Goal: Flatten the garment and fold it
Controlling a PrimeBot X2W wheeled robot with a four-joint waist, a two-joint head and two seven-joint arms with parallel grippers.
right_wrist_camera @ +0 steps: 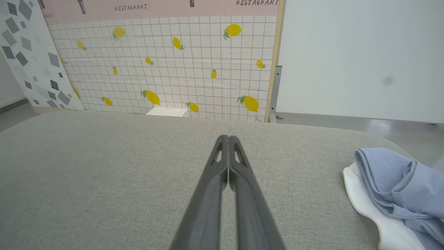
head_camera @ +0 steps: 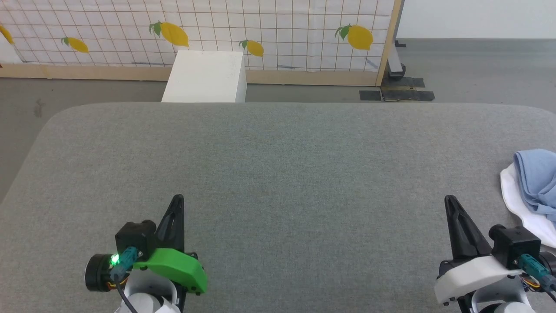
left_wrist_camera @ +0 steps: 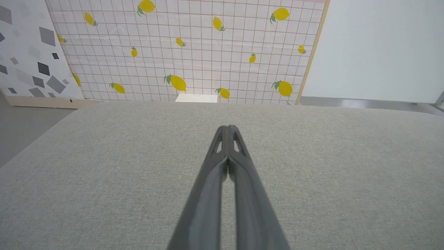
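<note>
Your left gripper point(head_camera: 177, 201) and right gripper point(head_camera: 450, 201) both hover closed and empty over the table point(head_camera: 278, 165), probably since the garment point(head_camera: 537, 178) lies crumpled at your right, untouched.

The garment point(head_camera: 535, 178) was light blue soft knit, bunched in a heap, neither flattened nor folded. It sat at the far right edge of the grey worktop point(head_camera: 278, 174), partly cut off by the head view's frame. A rounded fold faced the worktop's centre, with deep creases behind it. It lay on a white cloth point(head_camera: 516, 201), whose curved hem stuck out past it on the inner and near sides. Sleeves, collar and any mark couldn't be made out.
</note>
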